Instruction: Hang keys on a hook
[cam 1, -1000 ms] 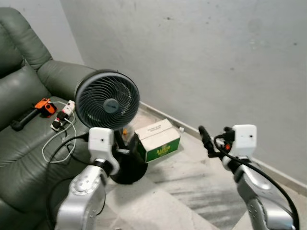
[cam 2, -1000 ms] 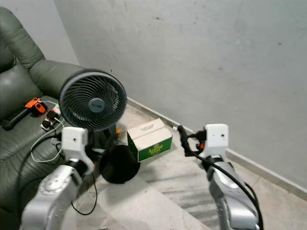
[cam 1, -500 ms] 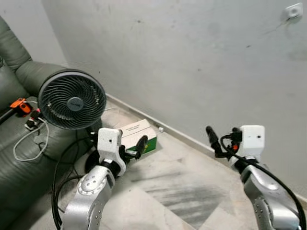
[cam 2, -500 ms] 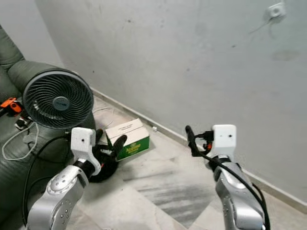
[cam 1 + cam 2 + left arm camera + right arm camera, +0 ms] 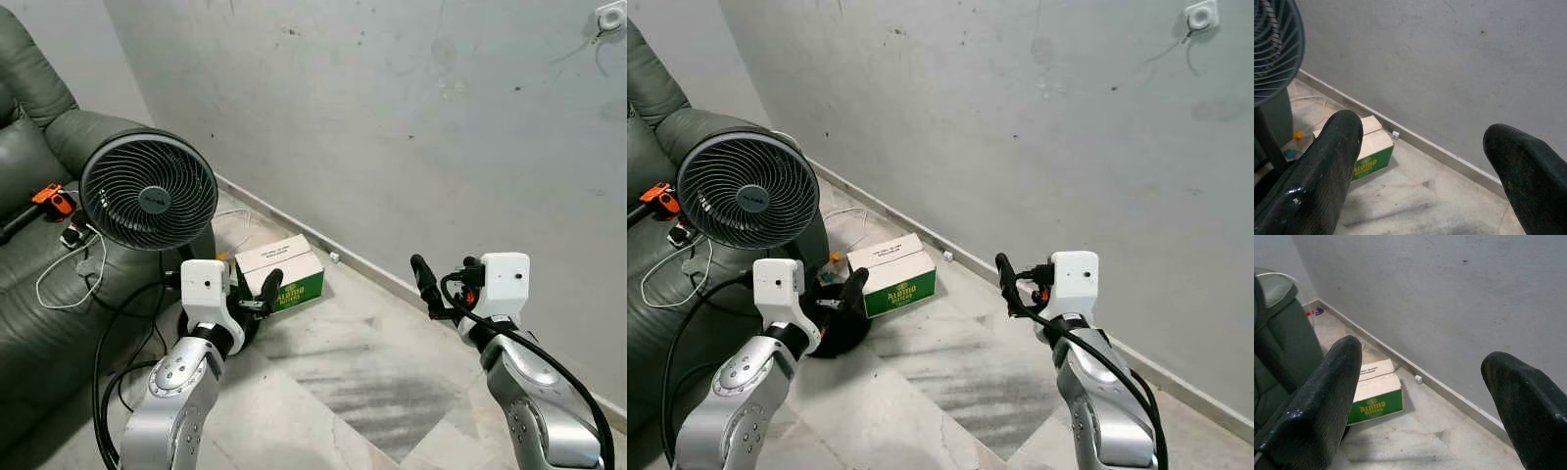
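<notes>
Since the earlier frame, the camera has swung and both grippers have moved sideways. Left gripper (image 5: 1420, 161) and right gripper (image 5: 1420, 396) hang spread, empty; search step, since neither keys nor hook can be made out. Next: scan the wall (image 5: 392, 117).

The fan (image 5: 149, 193) serves as landmark: its round base (image 5: 835, 330) is largely hidden behind the left gripper (image 5: 263, 296) and that arm, and in the left wrist view the picture's edge cuts the fan (image 5: 1273, 49) down to a slice of grille. Left of the fan, the green sofa (image 5: 39, 294) runs out of the picture, and the orange tool (image 5: 51, 200) lying on it is cut at the edge, too small to identify. Right of the fan, the box (image 5: 279, 273) has its near corner covered by the left gripper. High on the wall, far right of the fan, a small white fitting (image 5: 1200, 15) is too small to tell what it is
</notes>
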Robot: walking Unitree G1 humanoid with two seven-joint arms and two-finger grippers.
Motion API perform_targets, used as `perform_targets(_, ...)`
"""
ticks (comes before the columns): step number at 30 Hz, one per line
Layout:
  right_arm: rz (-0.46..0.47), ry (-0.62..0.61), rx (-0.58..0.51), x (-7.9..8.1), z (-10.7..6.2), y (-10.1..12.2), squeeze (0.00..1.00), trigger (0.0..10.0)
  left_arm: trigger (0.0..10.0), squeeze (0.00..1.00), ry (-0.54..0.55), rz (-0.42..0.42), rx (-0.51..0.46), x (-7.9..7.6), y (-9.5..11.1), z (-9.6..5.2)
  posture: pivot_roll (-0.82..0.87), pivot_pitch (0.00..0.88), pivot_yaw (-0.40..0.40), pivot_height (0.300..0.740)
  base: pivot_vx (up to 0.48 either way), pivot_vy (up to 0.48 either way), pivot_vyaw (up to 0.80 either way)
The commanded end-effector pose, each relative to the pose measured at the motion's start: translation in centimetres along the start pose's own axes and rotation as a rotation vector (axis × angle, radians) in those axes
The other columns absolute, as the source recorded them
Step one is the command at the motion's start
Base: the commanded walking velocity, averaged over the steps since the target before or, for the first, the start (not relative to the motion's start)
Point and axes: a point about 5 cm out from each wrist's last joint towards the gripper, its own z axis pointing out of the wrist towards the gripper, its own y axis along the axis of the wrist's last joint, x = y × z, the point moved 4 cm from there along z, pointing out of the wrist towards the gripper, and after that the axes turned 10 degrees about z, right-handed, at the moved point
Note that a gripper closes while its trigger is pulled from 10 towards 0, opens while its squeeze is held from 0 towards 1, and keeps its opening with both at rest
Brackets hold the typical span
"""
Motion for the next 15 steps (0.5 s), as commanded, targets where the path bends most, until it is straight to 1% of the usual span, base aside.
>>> perform_targets(1,0.004,-0.002,0.012,-0.02,-0.01,-0.19,0.00,10.0,10.0,0.00,0.014,-0.004,0.012,0.28,-0.07,0.10,-0.05,0.098,0.032,0.740,0.000,0.000,-0.79)
perform_targets(6,0.003,-0.002,0.012,0.01,0.03,-0.17,0.00,10.0,10.0,0.00,0.027,-0.011,0.019,0.38,-0.15,0.17,-0.05,0.097,0.031,0.740,0.000,0.000,-0.79)
perform_targets(9,0.001,-0.001,0.011,0.00,0.19,-0.08,0.00,10.0,10.0,0.00,0.035,0.016,0.020,0.58,-0.08,0.26,-0.05,0.094,0.028,0.740,0.000,0.000,-0.79)
perform_targets(15,0.000,0.002,0.010,0.05,0.35,0.02,0.00,10.0,10.0,0.00,0.031,0.022,0.023,0.60,-0.09,0.31,-0.05,0.093,0.026,0.740,0.000,0.000,-0.79)
